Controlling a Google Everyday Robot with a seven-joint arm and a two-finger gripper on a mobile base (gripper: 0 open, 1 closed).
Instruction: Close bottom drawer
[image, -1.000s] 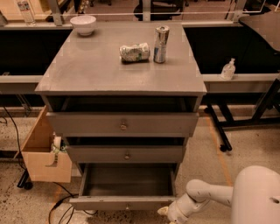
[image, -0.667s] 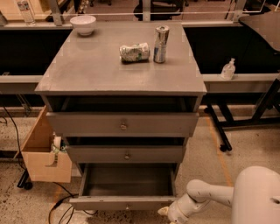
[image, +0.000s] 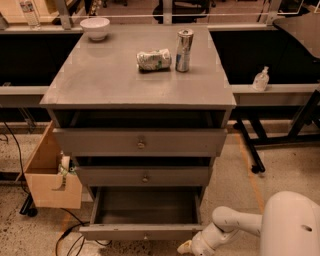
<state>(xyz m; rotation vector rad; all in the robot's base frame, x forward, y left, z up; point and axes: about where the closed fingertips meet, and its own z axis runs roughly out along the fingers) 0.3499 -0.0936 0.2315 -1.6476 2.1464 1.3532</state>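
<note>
Bottom drawer (image: 142, 232) sits pulled well out at the foot of the grey bench (image: 100, 82), its shallow tray showing, and over the last second nothing has shifted: same opening, and the gripper (image: 187, 246) still low at the right end of the slim front panel, just beside it, contact unclear. Released or clenched, I cannot tell. So the push looks not yet begun and the closing is all ahead. Up top, a crushed can (image: 154, 59) and a tall silver can (image: 184, 44), no lettering readable on either
</note>
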